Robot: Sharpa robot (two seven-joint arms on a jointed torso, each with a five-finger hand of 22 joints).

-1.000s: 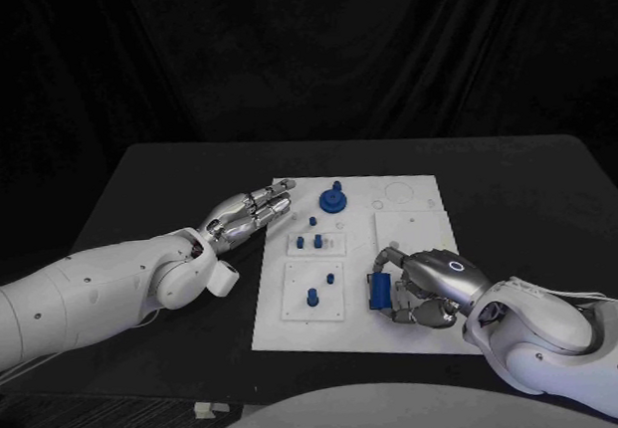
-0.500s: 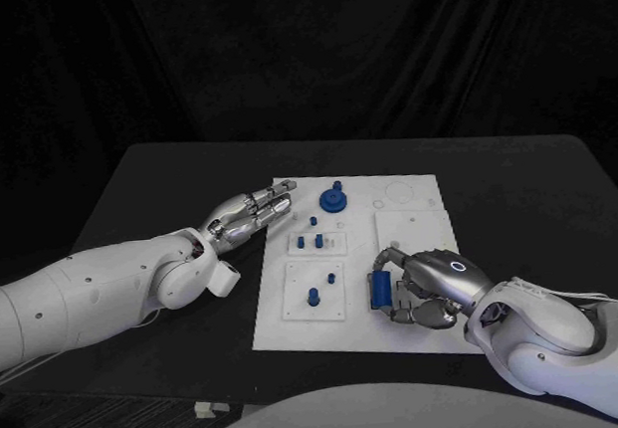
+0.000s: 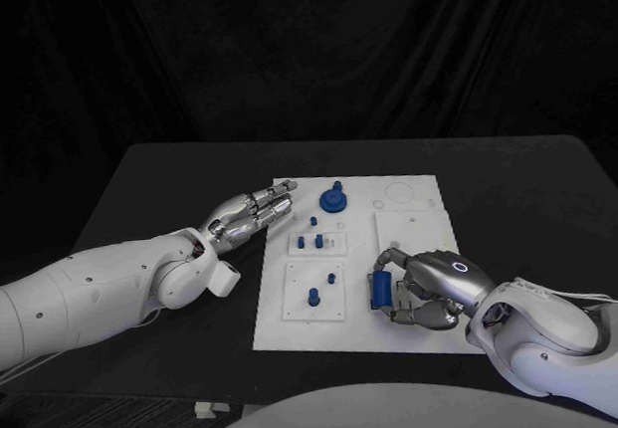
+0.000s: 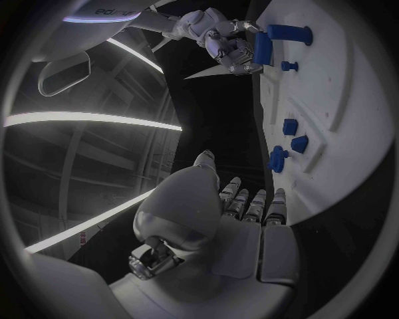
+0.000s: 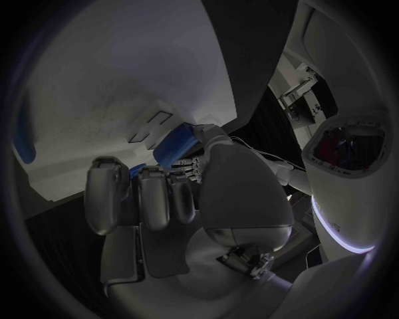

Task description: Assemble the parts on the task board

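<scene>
The white task board (image 3: pixel 411 231) lies in the middle of the black table. My right hand (image 3: pixel 428 289) is over its near right part and grips an oblong blue part (image 3: pixel 382 290) between thumb and fingers. The left wrist view shows that right hand (image 4: pixel 218 34) holding the same blue part (image 4: pixel 262 48), and the right wrist view shows the blue part (image 5: pixel 177 147) just past the curled fingers (image 5: pixel 139 193). My left hand (image 3: pixel 252 213) hovers open with fingers stretched at the board's far left corner and holds nothing. A round blue knob (image 3: pixel 333 201) stands near the far edge.
Small blue pegs (image 3: pixel 310 242) stand in a raised block on the board's left side. Another blue peg (image 3: pixel 313 297) stands in the near left block. Round recesses (image 3: pixel 401 195) mark the far right of the board. Bare black table (image 3: pixel 539 206) surrounds the board.
</scene>
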